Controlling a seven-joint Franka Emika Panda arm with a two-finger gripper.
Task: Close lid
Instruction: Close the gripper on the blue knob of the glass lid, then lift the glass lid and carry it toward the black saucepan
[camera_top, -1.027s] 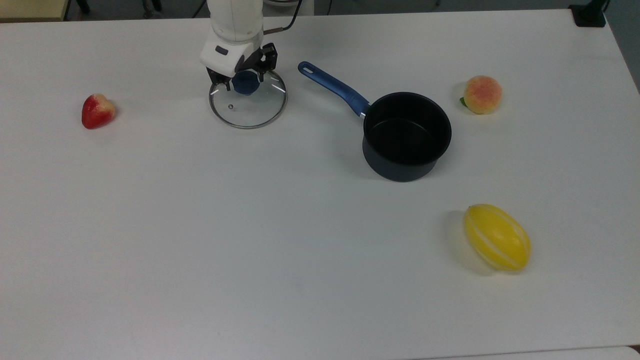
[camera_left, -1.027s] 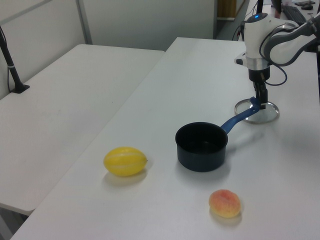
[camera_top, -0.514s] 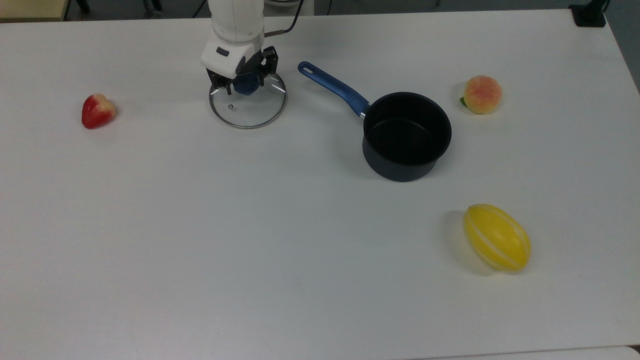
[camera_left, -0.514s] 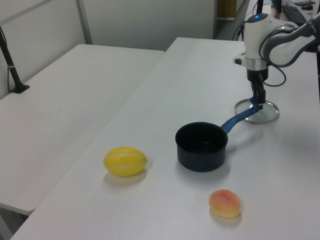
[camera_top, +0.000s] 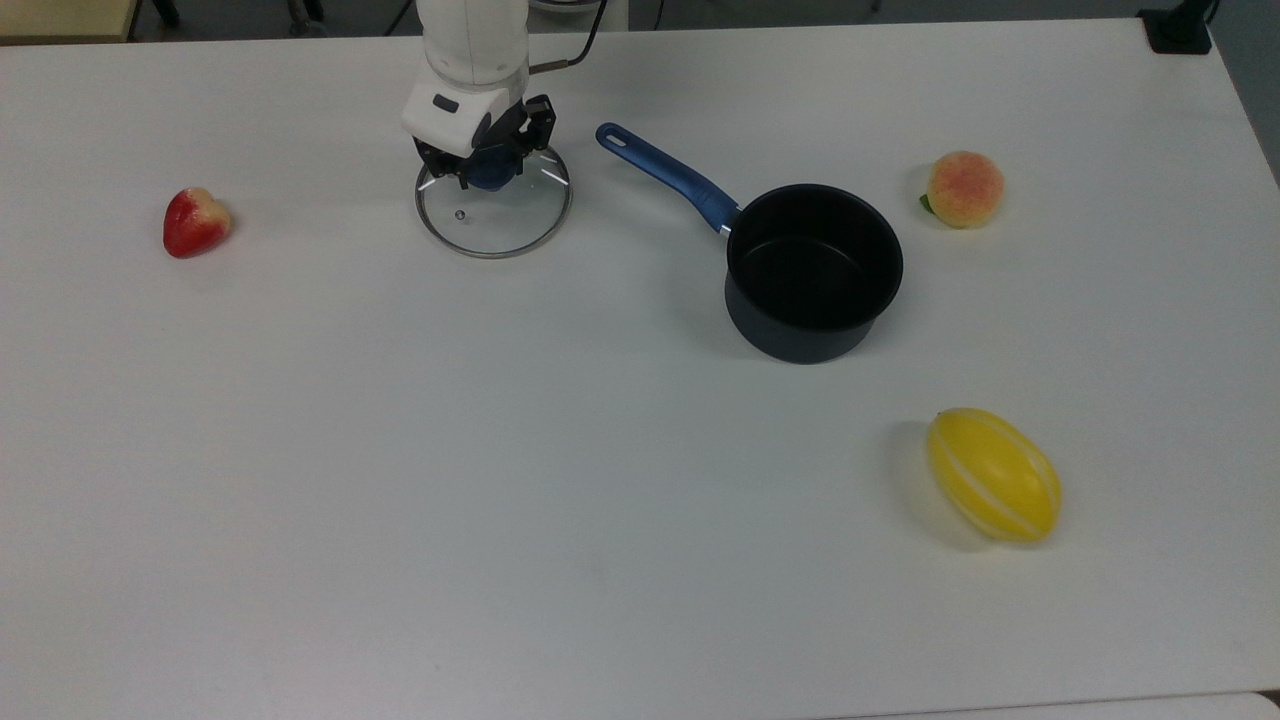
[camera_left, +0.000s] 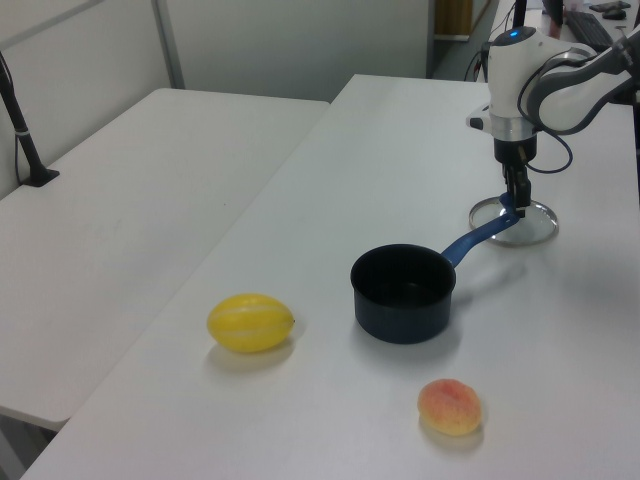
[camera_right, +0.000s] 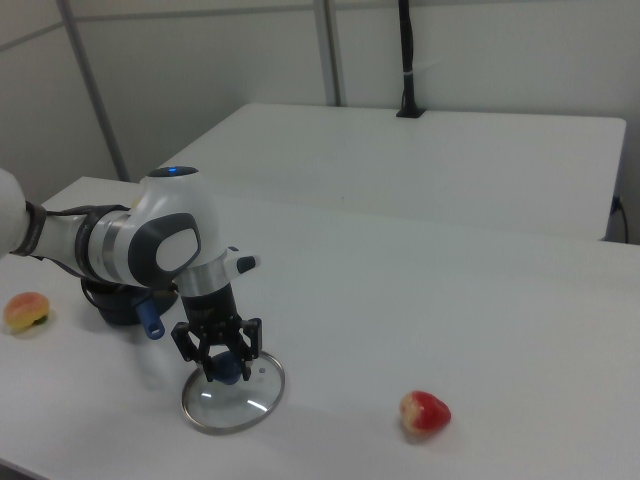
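Top view has the gripper (camera_top: 489, 163) down at the blue knob (camera_top: 489, 176) of the lid (camera_top: 493, 214), a clear glass disc with a metal rim lying flat on the table (camera_top: 600, 500) apart from the saucepan (camera_top: 812, 268), and though I cannot tell whether the jaws are closed on the knob, a loose or off-centre pinch could let the lid tilt and slip.

The lid (camera_top: 494, 214) is a round clear glass disc with a thin metal rim, a blue centre knob and a small steam hole; it lies flat on the white table (camera_top: 560, 480), near the top view's far edge, left of that edge's middle.
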